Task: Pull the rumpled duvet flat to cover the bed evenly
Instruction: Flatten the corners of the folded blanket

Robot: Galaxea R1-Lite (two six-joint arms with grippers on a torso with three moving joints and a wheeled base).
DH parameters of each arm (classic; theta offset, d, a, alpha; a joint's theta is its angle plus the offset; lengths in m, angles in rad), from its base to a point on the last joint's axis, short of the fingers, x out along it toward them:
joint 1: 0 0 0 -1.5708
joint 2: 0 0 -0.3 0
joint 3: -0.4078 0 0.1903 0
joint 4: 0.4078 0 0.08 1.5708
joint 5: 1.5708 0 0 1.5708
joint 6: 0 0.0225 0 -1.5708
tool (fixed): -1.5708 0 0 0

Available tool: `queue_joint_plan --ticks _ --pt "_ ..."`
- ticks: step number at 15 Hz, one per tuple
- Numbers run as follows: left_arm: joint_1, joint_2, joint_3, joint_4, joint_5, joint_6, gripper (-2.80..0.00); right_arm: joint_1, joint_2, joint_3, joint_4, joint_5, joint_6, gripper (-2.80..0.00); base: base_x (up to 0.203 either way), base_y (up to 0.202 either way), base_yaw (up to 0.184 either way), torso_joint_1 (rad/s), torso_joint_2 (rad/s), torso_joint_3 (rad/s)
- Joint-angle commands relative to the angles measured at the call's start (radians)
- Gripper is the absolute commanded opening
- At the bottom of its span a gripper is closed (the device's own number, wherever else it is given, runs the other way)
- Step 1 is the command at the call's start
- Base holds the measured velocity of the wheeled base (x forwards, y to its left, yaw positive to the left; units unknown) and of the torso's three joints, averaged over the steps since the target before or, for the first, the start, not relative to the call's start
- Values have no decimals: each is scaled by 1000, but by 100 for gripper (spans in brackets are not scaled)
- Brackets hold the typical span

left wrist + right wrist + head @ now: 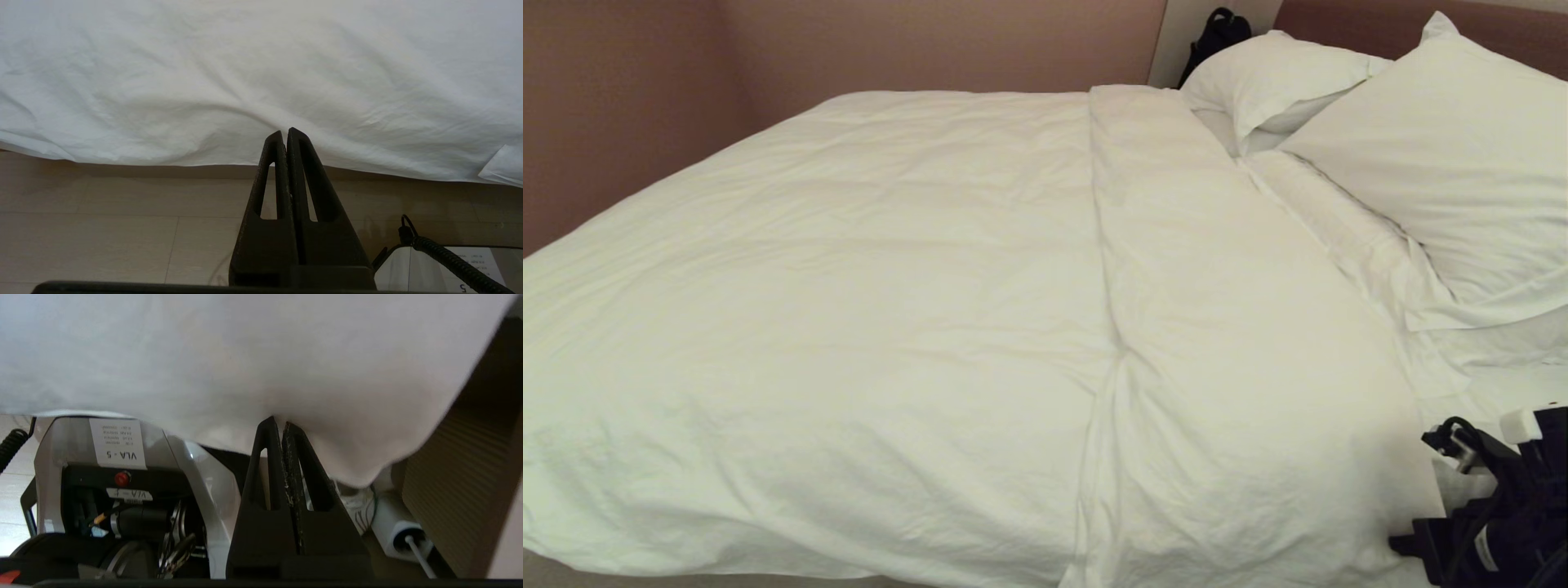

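The duvet [890,286] lies spread over the bed [1347,20], with a folded-back band running across it just short of the pillows. Its near edge hangs over the bed's side [245,61]. In the left wrist view my left gripper [284,131] is shut, its tips against that hanging edge where creases meet; no cloth shows between them. My right arm [1503,506] is at the duvet's near right corner. Seen from the right wrist, the right gripper [280,421] is shut, tips pointing down at the outer face of the overhanging duvet [245,355].
Two plump pillows [1274,77] [1445,155] lean at the headboard, a black bag [1217,37] behind them. A pinkish wall [645,98] runs along the bed's far side. Pale floor [102,228] lies below the overhang. My own base [118,449] and a ribbed brown panel [461,477] flank the right gripper.
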Motion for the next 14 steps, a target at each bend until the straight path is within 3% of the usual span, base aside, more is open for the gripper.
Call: queue_joint_plan --ticks 1,10,14 --pt "1 0 0 1 0 0 -280 -15 82 22 -268 28 -11 -280 0 0 0 0 0 0" --pt "1 0 0 1 0 0 -280 -45 106 141 -338 63 -66 -280 0 0 0 0 0 0" --pt "1 0 0 1 0 0 -280 -44 19 207 -337 63 -70 -280 0 0 0 0 0 0"
